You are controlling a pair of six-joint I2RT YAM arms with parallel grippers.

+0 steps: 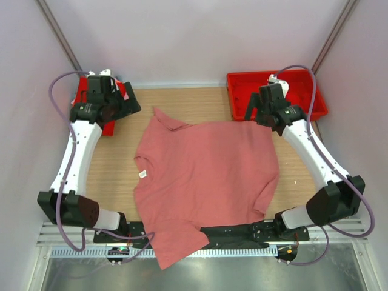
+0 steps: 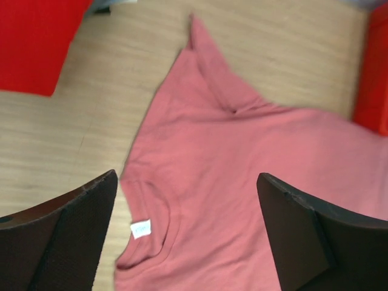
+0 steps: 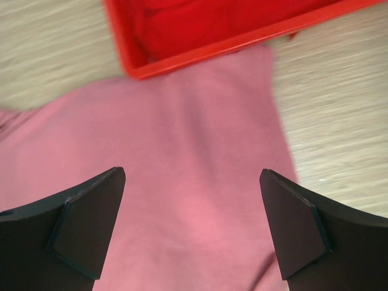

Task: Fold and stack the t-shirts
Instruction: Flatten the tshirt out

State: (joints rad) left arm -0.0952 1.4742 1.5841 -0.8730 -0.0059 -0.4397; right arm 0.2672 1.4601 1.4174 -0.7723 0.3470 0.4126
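The left arm (image 1: pixel 77 151) and the right arm (image 1: pixel 310 151) each have a smooth white tapered link set between bulky matte black joint housings, with black mounts at the base. A thin lilac cable (image 1: pixel 57 209) loops loosely along the outside of each arm. The left gripper (image 2: pixel 187 179) and the right gripper (image 3: pixel 193 173) carry broad, black, wedge-shaped fingers (image 3: pixel 85 224) with angled faces, and the left ones are finely textured on the inside.

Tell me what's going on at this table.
A salmon-pink t-shirt lies spread on the table, not yet folded. The left gripper and right gripper hover open near its far corners, holding nothing. A red tray sits at the far right.
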